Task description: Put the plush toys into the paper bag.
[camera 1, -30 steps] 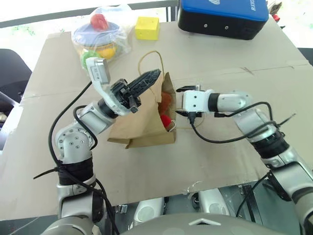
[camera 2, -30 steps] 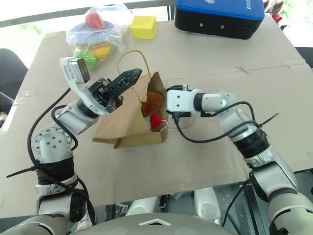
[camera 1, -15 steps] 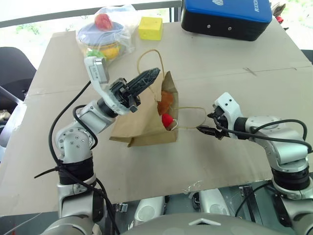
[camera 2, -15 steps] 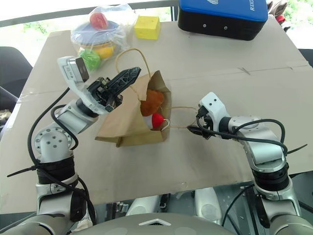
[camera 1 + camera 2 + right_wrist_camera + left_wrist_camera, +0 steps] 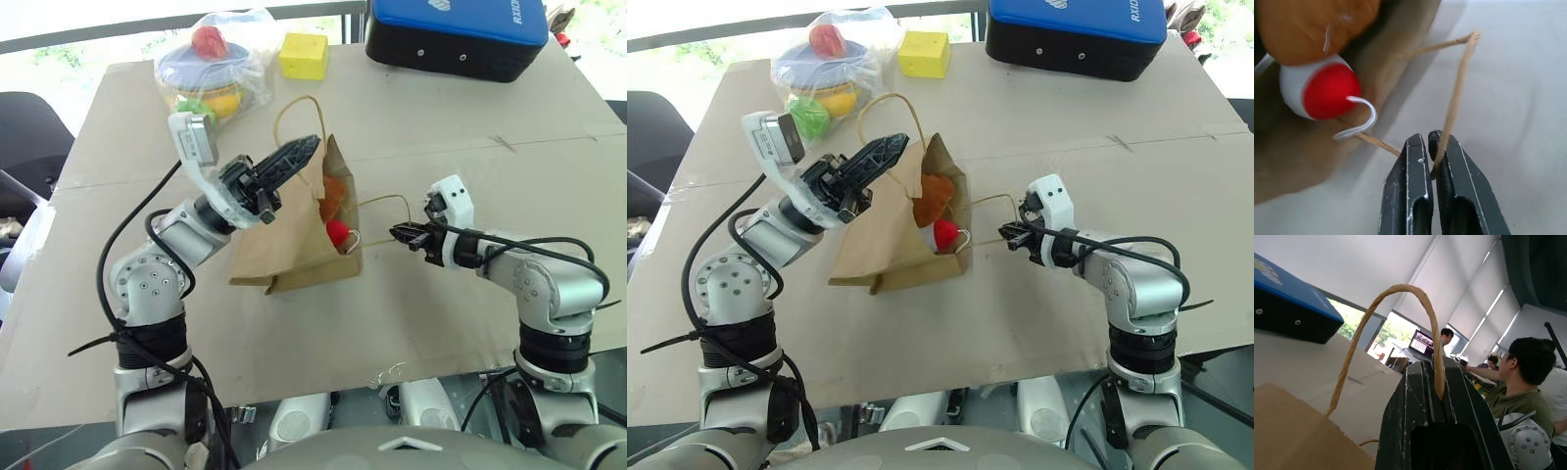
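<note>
Mid-worktop, each end effector, left (image 5: 294, 157) and right (image 5: 400, 233), is clenched on a handle of the paper bag (image 5: 289, 245), with both plush toys (image 5: 335, 217) in its mouth.

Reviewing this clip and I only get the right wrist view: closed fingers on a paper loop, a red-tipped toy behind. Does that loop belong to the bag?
Observer: Yes. The right gripper is shut on the near handle of the paper bag, which lies on the table.
Operator: What is the other arm doing?
Observer: The left gripper is shut on the far handle, holding it up.
Operator: Are both plush toys in?
Observer: The orange-brown bear and the red-and-white toy both sit in the bag's open mouth.
</note>
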`<state>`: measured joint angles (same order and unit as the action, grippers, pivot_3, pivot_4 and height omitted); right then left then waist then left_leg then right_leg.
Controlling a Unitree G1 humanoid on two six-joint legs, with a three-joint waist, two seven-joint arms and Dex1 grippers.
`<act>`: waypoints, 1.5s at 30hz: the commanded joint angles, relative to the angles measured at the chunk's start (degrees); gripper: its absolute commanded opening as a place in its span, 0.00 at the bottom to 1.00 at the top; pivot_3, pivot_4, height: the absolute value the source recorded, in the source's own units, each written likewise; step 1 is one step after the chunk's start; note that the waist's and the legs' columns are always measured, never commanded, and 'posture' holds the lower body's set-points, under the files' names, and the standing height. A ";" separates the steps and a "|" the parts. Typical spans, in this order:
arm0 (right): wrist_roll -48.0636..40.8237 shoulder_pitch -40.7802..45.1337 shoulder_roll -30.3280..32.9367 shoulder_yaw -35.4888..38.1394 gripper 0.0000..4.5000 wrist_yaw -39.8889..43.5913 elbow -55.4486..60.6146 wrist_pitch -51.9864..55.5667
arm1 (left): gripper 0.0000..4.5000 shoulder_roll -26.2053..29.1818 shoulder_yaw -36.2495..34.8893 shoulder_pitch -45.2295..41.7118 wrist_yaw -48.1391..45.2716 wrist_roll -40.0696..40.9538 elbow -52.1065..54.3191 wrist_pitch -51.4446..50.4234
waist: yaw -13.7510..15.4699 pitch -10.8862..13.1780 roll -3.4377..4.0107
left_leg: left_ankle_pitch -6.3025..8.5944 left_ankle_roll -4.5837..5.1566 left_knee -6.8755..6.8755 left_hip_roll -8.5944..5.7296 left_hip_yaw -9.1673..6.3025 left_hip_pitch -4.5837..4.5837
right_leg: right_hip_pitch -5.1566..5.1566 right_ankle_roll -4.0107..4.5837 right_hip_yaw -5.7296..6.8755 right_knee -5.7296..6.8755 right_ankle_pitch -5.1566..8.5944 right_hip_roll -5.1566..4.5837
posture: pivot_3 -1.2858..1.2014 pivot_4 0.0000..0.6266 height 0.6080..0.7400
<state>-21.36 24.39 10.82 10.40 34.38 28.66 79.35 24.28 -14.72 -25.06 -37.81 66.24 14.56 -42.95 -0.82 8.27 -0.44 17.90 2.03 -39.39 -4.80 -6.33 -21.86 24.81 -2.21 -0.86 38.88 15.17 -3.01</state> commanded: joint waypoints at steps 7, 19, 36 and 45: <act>-30.70 24.36 -6.71 30.12 0.01 -2.89 16.32 13.15 | 0.00 4.41 -3.63 -15.84 -7.49 2.28 -19.23 -1.79 | -0.36 -0.06 0.06 | 0.00 0.00 0.07 -0.08 -0.34 0.07 | -0.02 0.00 0.10 0.03 -0.01 0.04 | 0.52 0.24 1.00; -44.29 8.25 1.67 24.23 0.01 -22.76 21.69 11.93 | 0.00 2.88 15.39 -29.62 -33.86 -28.06 -46.42 17.32 | -1.44 -0.08 0.04 | -0.01 0.00 0.06 -0.48 -0.64 0.03 | 0.03 0.00 0.06 -0.01 0.00 -0.18 | 0.52 0.24 1.00; -60.96 -9.20 33.19 27.09 0.58 -25.83 28.69 -13.84 | 0.50 2.84 12.01 -41.89 -47.97 -41.67 -72.19 30.80 | -1.20 -0.02 0.00 | 0.00 0.03 -0.02 -0.59 -0.75 -0.24 | 0.39 -0.02 -0.10 0.09 -0.01 -0.12 | 0.52 0.24 1.00; -76.39 -23.63 46.86 33.74 0.58 -27.72 26.04 -27.50 | 0.99 10.10 9.06 -34.03 -52.91 -38.82 -58.94 17.70 | -1.24 0.02 -0.18 | 0.00 0.04 -0.02 -0.55 -0.76 -0.13 | 0.26 -0.03 -0.10 0.15 -0.01 -0.12 | 0.52 0.24 1.00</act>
<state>-97.44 1.89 56.39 43.61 6.02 54.75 53.28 32.44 -4.03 -59.97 -89.21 25.32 -48.84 -22.55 -2.06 8.29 -0.63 17.90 2.07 -39.42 -5.35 -7.09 -21.98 25.07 -2.24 -0.95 39.01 15.16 -3.13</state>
